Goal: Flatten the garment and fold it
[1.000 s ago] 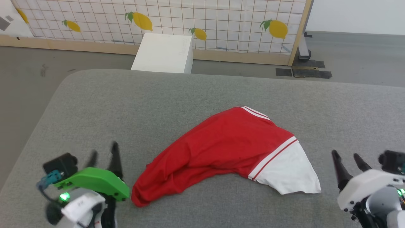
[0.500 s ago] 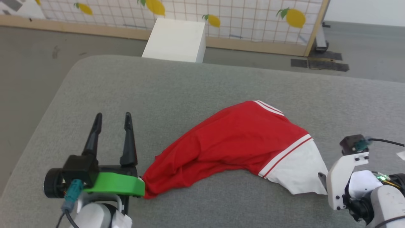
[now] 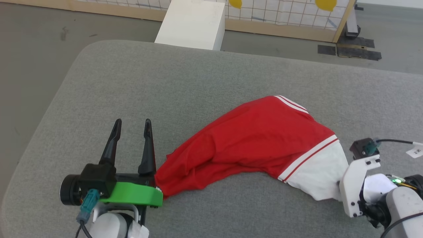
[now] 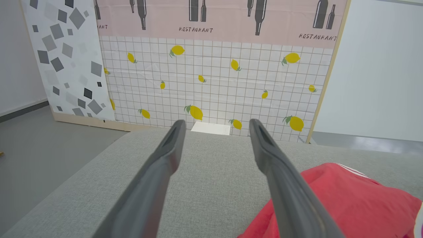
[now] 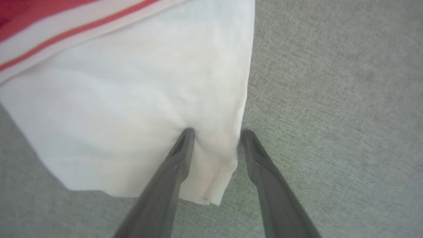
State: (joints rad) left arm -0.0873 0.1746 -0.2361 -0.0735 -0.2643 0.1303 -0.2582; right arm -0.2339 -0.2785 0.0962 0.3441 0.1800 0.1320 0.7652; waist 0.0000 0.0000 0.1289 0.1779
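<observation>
– Left hand (image 3: 133, 121) first: how do its fingers stand?
– Spread wide, with nothing between them. It is held well above the grey padded surface (image 3: 165, 82), fingers pointing away from the robot. In the left wrist view the gap between them shows bare grey padding.
– And the garment (image 3: 257, 142)?
– Bunched in a long arched heap on that same surface, to the right of the hand. Its red tail end lies just beside the hand's base, by the green wrist cover (image 3: 132, 195). I cannot tell whether they touch.
– The other end?
– A white sleeve (image 3: 317, 180), set off from the red by striped trim (image 3: 309, 155), lies nearest the right arm. A second striped band shows at the top of the heap.
– Right hand (image 5: 218, 132)?
– It points down at that sleeve, fingers parted. One fingertip (image 5: 183, 147) lies over the white cloth and the other sits just off the sleeve's edge, over grey. The sleeve's corner lies between them, not pinched.
– Anything behind?
– A white box (image 3: 191, 23) stands on the floor (image 3: 33, 49) past the far edge, with a lemon-print panel (image 4: 214, 76) beyond it.
</observation>
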